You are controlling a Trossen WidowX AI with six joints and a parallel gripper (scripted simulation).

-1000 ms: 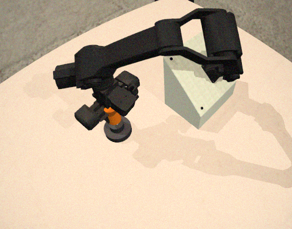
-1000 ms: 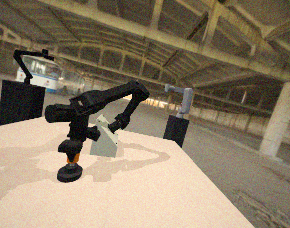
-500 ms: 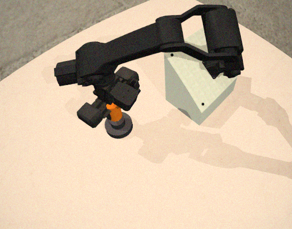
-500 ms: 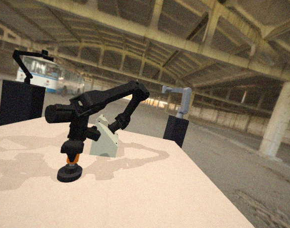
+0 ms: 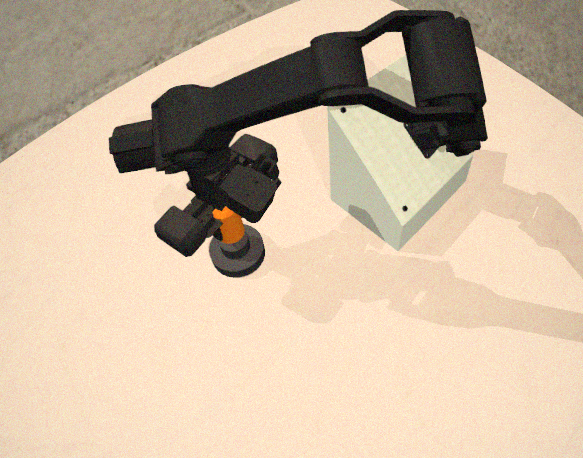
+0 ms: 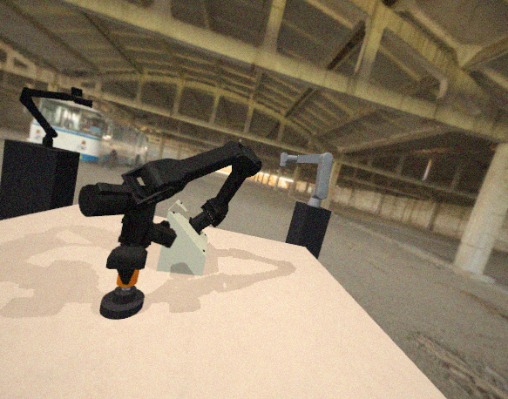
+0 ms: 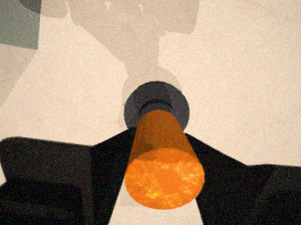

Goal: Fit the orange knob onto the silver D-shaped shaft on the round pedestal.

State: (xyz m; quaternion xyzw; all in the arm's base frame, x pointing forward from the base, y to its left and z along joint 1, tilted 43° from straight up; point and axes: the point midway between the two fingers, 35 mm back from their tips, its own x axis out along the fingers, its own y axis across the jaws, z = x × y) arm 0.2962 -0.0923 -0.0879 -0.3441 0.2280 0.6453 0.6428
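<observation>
Pale block (image 5: 386, 165) behind pedestal (image 5: 236, 252); other sides open.
</observation>
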